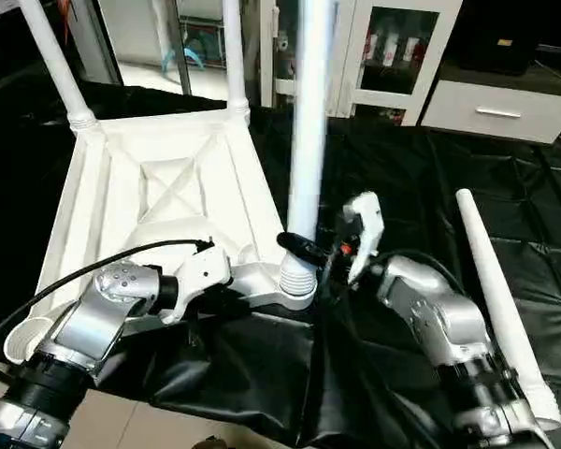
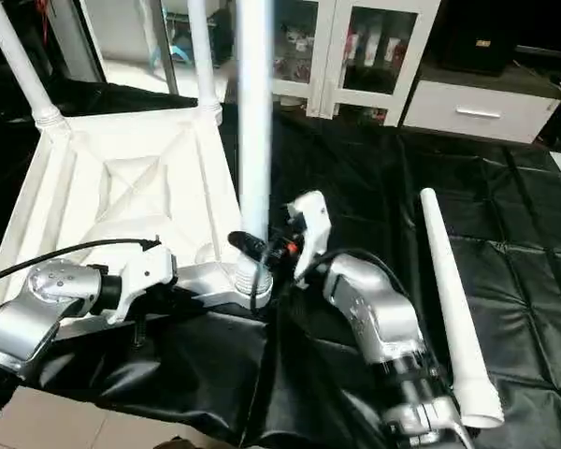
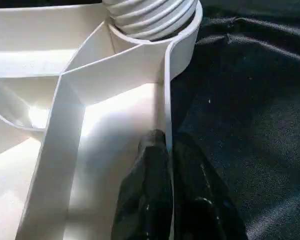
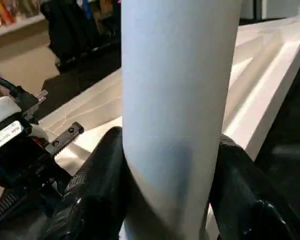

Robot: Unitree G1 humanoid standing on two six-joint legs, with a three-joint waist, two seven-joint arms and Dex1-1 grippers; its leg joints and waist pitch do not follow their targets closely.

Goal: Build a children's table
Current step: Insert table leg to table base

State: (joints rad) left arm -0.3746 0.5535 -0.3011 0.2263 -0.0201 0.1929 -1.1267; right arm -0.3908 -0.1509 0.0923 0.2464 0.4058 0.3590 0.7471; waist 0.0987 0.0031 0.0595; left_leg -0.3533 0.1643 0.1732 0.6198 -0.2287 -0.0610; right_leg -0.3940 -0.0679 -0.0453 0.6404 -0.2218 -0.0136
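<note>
While the third leg [image 1: 310, 122] is standing upright in the near corner socket [image 1: 297, 285], the step in hand is threading it home.
Tabletop position: the tabletop [image 1: 168, 187] is lying underside up on the black-covered surface [image 1: 421, 187].
Right tool [image 1: 323, 248]: its fingers are clamping the third leg just above the threads.
Left tool [image 3: 165, 165]: its fingers are pinching the tabletop rim together, bracing it.
Technique: keeping the leg vertical and the rim braced is likely preventing cross-threading.
Leg count: four in all; two far legs [image 1: 232, 51] are standing fitted, one is going in, one spare leg [image 1: 500, 299] is lying loose.
Tool count: two.
</note>
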